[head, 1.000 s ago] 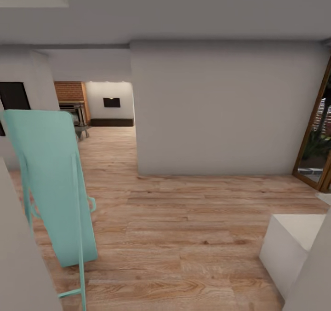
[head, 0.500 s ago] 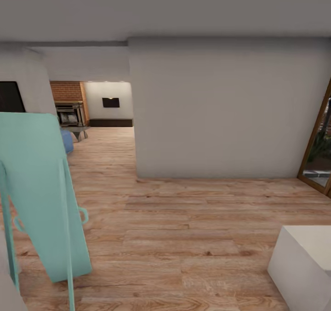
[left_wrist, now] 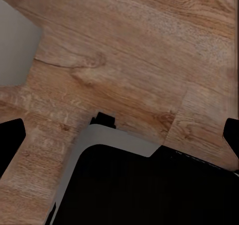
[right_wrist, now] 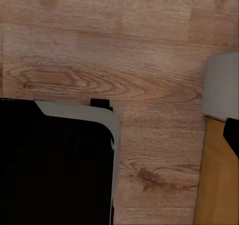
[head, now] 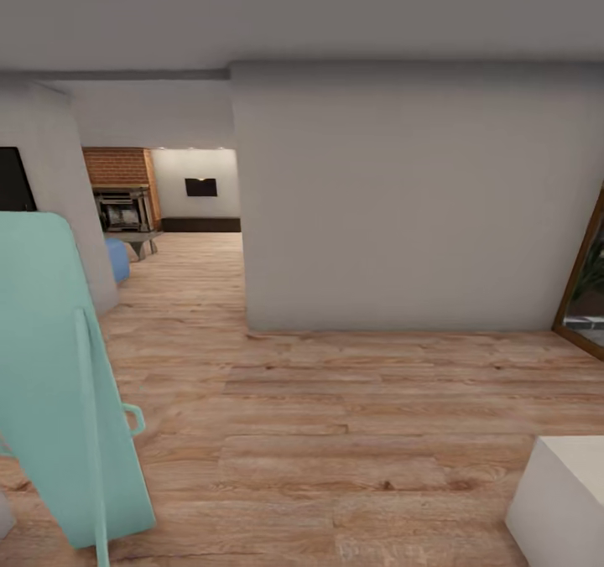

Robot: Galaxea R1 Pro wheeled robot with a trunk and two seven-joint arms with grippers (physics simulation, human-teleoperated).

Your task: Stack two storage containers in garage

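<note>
The two storage containers are out of view, and so are the garage and its floor. Down a passage at the left of the head view I see part of the living room [head: 180,189]: a brick fireplace, a black wall TV [head: 201,187], a grey low table [head: 134,236] and a blue sofa corner [head: 117,259]. My left gripper [left_wrist: 122,135] hangs open over light wood planks with nothing between its fingers [left_wrist: 11,140]. My right gripper [right_wrist: 119,135] also hangs over the planks; one black fingertip [right_wrist: 232,135] shows at the frame's edge, so it looks open and empty.
A tall teal leaning frame [head: 59,382] stands close at my left. A white wall block [head: 411,198] faces me across the plank floor [head: 335,416]. A white box [head: 562,500] sits low at the right, near a wooden door frame [head: 579,282]. My black base [left_wrist: 144,190] shows under both wrists.
The whole view has shifted as I roll forward: the teal frame slides left and down, the white box drops toward the right corner, and the blue sofa corner comes into sight.
</note>
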